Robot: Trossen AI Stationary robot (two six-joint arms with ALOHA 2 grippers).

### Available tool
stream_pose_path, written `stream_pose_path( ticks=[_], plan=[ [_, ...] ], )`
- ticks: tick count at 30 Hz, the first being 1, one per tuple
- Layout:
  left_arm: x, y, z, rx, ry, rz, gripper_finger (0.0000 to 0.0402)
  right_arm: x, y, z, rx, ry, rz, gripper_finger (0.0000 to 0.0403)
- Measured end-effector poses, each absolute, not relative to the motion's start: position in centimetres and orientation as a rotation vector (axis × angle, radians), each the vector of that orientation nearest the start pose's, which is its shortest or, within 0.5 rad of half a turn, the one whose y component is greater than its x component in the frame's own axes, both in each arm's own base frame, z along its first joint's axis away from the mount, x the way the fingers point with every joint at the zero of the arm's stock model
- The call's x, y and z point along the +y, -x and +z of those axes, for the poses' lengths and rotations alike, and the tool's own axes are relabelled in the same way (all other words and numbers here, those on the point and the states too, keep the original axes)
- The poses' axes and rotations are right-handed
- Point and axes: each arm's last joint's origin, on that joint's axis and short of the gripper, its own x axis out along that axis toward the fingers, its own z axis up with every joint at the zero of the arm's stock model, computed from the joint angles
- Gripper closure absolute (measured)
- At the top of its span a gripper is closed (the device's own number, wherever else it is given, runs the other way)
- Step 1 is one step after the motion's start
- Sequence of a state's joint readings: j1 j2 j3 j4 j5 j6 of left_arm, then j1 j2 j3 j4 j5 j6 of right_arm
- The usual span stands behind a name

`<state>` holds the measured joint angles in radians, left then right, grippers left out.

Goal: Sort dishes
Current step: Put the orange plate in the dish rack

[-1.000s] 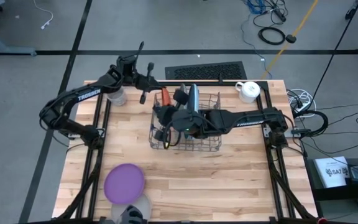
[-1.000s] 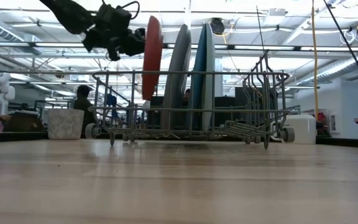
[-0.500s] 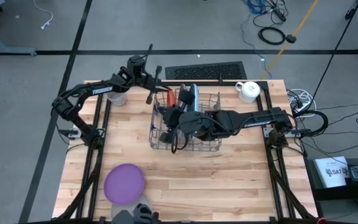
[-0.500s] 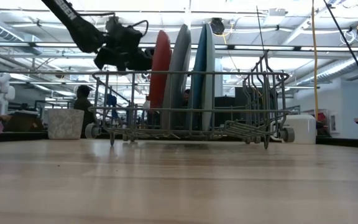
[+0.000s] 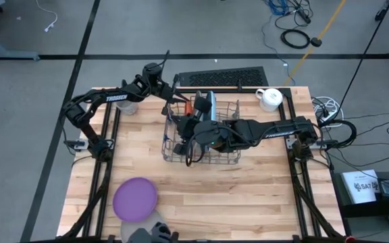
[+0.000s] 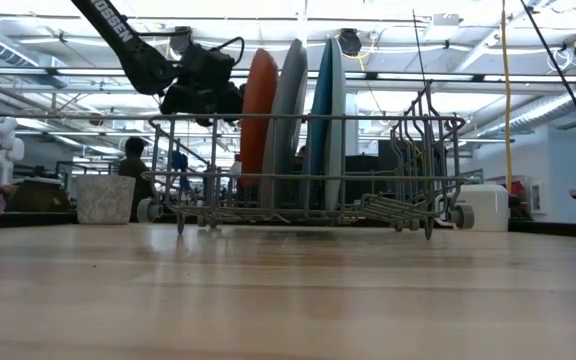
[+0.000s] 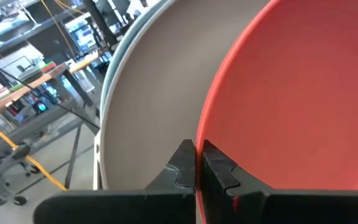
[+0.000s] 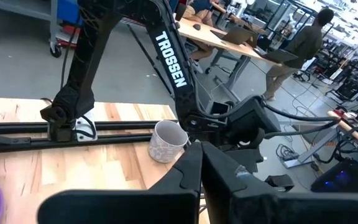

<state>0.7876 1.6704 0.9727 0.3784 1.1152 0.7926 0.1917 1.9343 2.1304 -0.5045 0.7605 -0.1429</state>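
Gripping the rim of the orange plate (image 6: pixel 259 125) with its fingers pinched shut, the left gripper (image 6: pixel 230 98) is hanging at the far-left end of the wire dish rack (image 5: pixel 229 156), where the plate is standing on edge in the rack's slots. In the left wrist view the two dark fingertips (image 7: pixel 183 163) are meeting on the orange plate's edge, with the whitish-grey plate (image 7: pixel 148 106) just beside it. In the low view three plates are standing upright side by side in the rack: orange, then whitish-grey, then the blue plate (image 6: pixel 326 120).

The right gripper (image 5: pixel 183 128) is reaching over the rack's left part from the right side of the table, its fingers pressed together with nothing between them.

A purple plate (image 5: pixel 135 198) is lying flat on the wooden table (image 5: pixel 248 196) near the front-left corner, well apart from the rack. A grey mug (image 8: pixel 168 141) is standing by the table's far-left edge, and a white mug (image 5: pixel 271 98) is sitting near the far-right corner.
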Motion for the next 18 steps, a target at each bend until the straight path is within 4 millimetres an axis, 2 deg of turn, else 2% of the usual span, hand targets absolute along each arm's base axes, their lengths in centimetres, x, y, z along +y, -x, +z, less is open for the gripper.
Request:
stream_pose_path(
  ticks=[8,18],
  plan=[
    [22.9,-26.5,22.6,0.044,-0.479,-0.402,0.0402,6.2,-42.3,43.0,0.314,0.279,-0.544,0.0403],
    [23.7,-27.2,19.7,0.110,-0.407,-0.385,0.0402,6.2,-42.3,43.0,0.311,0.270,-0.543,0.0403]
  ],
)
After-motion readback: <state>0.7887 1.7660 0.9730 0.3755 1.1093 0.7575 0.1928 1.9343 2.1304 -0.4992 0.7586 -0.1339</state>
